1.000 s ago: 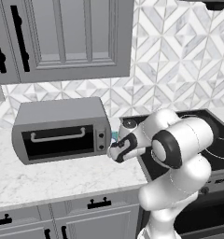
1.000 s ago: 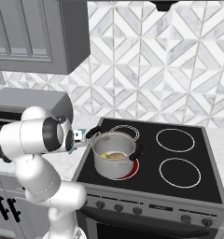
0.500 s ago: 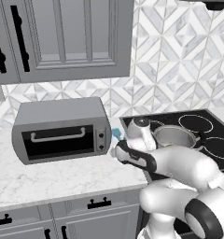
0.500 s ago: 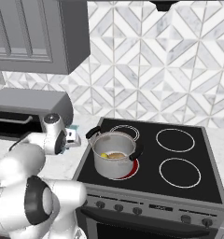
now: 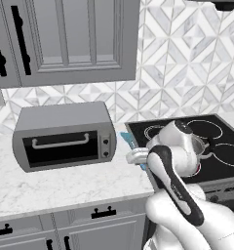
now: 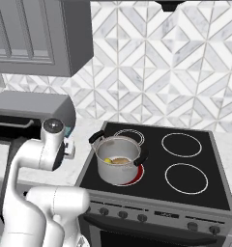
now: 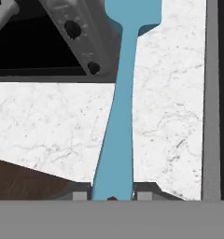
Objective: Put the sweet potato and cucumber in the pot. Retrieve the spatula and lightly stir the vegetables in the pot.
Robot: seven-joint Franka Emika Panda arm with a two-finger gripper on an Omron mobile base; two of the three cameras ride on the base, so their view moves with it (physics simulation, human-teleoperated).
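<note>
The gripper (image 7: 112, 196) is clenched on the spatula (image 7: 121, 93): in the hand view its two fingertips (image 7: 79, 195) press the blue handle from either side at its near end, and the handle runs up the picture from them to the wider flat head at the top edge. Beneath the spatula lies the white marble counter (image 7: 48, 121), with the dark front and knob panel of the toaster oven (image 7: 74, 32) to one side of the head and the edge of the stove (image 7: 216, 93) along the other side. In the left base view the gripper (image 5: 137, 157) sits low over the counter (image 5: 65, 183), in the gap between the toaster oven (image 5: 65, 134) and the stove (image 5: 187, 134), and a short length of the spatula (image 5: 127, 138) sticks out beyond it toward the wall. In the right base view the pot (image 6: 119, 161) stands on the stove's (image 6: 152, 169) front left burner, well apart from the gripper (image 6: 68, 147), which hangs just left of the stove. Inside the pot, the cucumber (image 6: 108, 160) lies toward the left wall and the sweet potato (image 6: 121, 160) beside it near the middle; whether the two touch cannot be made out.
</note>
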